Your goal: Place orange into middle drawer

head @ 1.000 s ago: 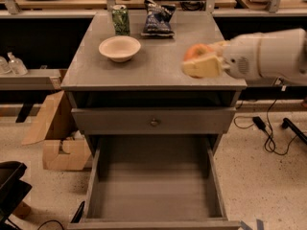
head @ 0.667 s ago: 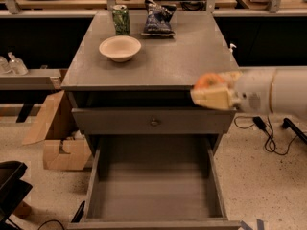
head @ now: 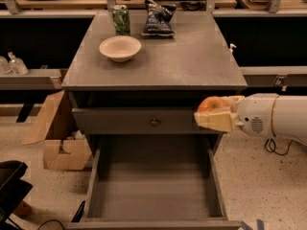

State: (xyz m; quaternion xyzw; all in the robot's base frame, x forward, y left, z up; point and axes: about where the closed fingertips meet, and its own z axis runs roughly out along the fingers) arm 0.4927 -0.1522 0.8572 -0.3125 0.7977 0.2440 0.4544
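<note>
Camera view, single frame. We record the orange (head: 212,104) held off the bench, clasped in the hand (head: 211,114). Its upper half shows above the near cream finger (head: 217,120), and a second finger lies behind it. The fruit sits in front of the right end of the closed drawer front (head: 120,121), below the bench edge and higher than the small round knob (head: 154,122).

The middle drawer (head: 151,190) stands pulled out beneath it, with its floor bare. We place the orange roughly above the drawer's right wall, clear of the floor and not touching the wood.

The white arm (head: 278,119) comes in from the right edge, roughly level.

On the bench (head: 182,61) we note:
- a cream bowl (head: 120,48), left of centre;
- a green can (head: 121,19), upright behind the bowl;
- a dark snack bag (head: 158,19), just right of the can.

All three sit well apart from the hand. A cardboard box (head: 60,145) rests on the speckled floor to the left of the cabinet.
</note>
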